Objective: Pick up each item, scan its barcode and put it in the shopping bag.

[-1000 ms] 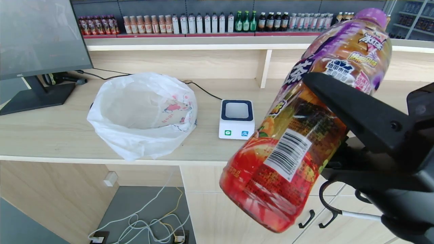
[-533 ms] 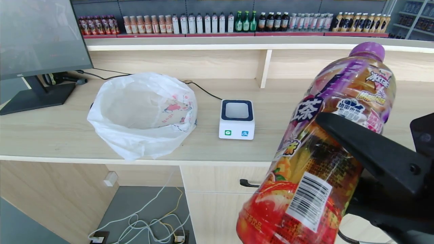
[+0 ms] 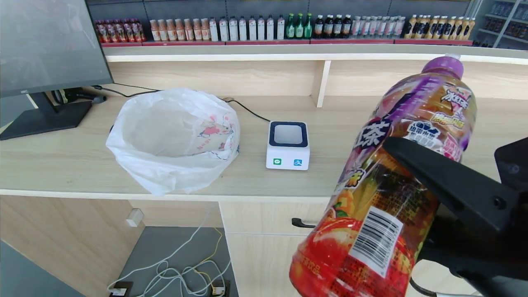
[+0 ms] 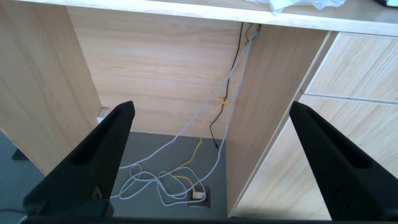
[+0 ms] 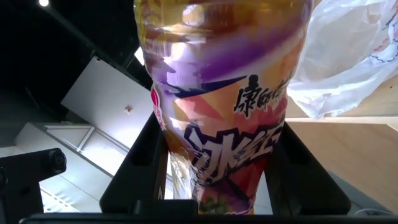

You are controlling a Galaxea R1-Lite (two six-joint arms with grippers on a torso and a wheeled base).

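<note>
You have one scanner (image 3: 288,144), one shopping bag (image 3: 173,140), one monitor (image 3: 49,41) and two drink bottles (image 3: 371,194). Behind the scanner stands one long row of shelf bottles (image 3: 264,28), dozens of them, too small for you to count exactly.

A long counter (image 3: 62,165) of light wood holds the things. A white plastic shopping bag (image 3: 175,140) sits on it with its mouth wide open. A small white scanner (image 3: 288,145) with a dark top stands at 3 o'clock from the bag, near it but not touching. A black cable (image 3: 247,110) runs from the scanner toward 10 o'clock and goes behind the bag. A monitor (image 3: 49,45) stands on its black foot (image 3: 45,119) at 10 o'clock from the bag.
</note>
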